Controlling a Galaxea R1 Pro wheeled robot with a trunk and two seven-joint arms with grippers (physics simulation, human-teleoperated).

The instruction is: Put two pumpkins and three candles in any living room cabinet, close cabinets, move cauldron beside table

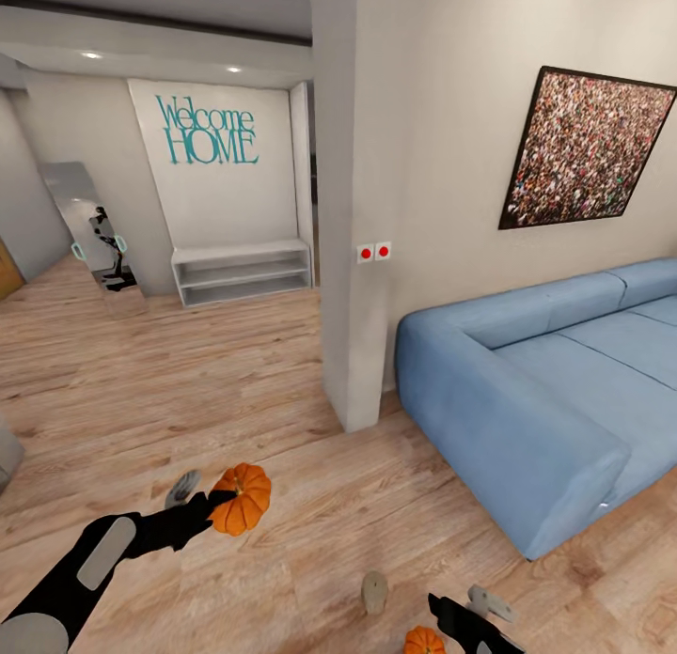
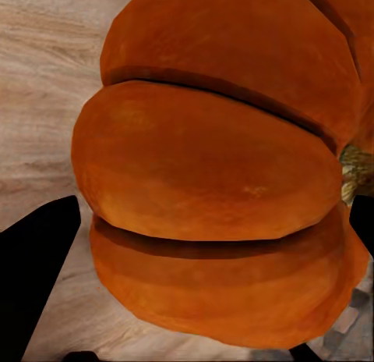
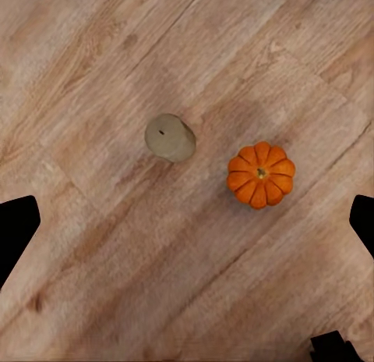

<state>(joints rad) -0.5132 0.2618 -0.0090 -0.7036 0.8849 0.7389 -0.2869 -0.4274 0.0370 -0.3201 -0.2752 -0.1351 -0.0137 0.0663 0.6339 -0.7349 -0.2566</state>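
Observation:
My left gripper [image 1: 218, 506] is shut on an orange ribbed pumpkin [image 1: 246, 500], held just above the wooden floor; in the left wrist view the pumpkin [image 2: 210, 182] sits between the dark fingers [image 2: 39, 276]. A second pumpkin [image 1: 424, 641] [image 3: 261, 173] stands on the floor beside a tan candle [image 1: 375, 593] [image 3: 170, 137]. My right gripper [image 1: 451, 616] [image 3: 187, 221] hangs open above them, holding nothing. The cabinet and cauldron are out of view.
A blue sofa [image 1: 545, 400] stands at the right against the wall. A wall corner [image 1: 350, 353] juts out ahead. Farther back stand a white low shelf [image 1: 242, 271] and a leaning mirror [image 1: 89, 222]. Open wooden floor stretches to the left and ahead.

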